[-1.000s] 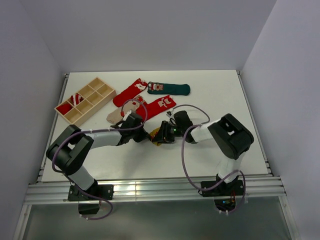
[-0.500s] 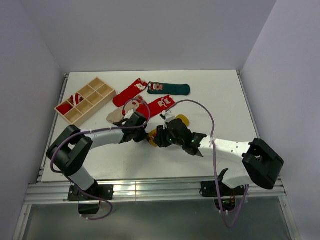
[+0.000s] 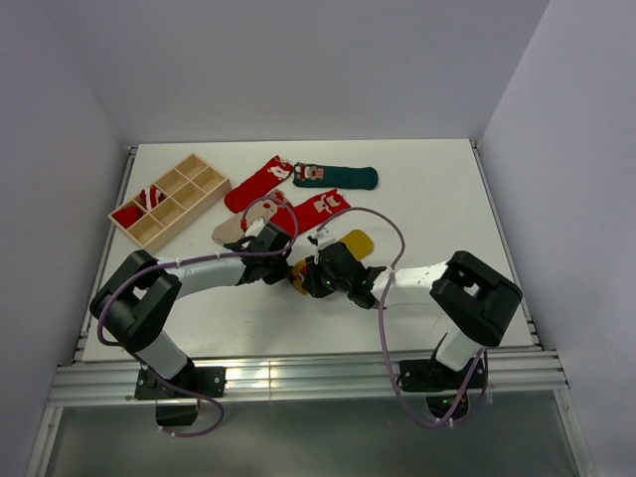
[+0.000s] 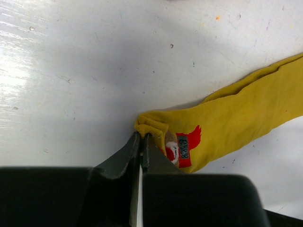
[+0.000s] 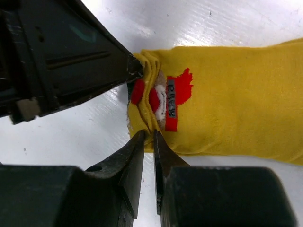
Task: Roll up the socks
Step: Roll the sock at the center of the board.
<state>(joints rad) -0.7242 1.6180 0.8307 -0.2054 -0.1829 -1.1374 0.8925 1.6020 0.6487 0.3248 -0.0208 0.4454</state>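
The mustard sock [image 5: 227, 94] lies flat on the counter [image 4: 94, 56], its end with the red-and-white figure bunched into a small fold. The left pincer [image 4: 141, 138] is clamped on the fold's corner, and the narrow right pincer [image 5: 149, 135] nips its edge. Beyond both pincers lie four more: a red sock [image 3: 256, 183], a second red sock [image 3: 316, 210], a dark green sock [image 3: 343, 177] and a beige sock [image 3: 229, 230].

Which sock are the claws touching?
The yellow sock. The left claw and right claw meet at its bunched end; the red socks, green sock and beige sock lie farther back.
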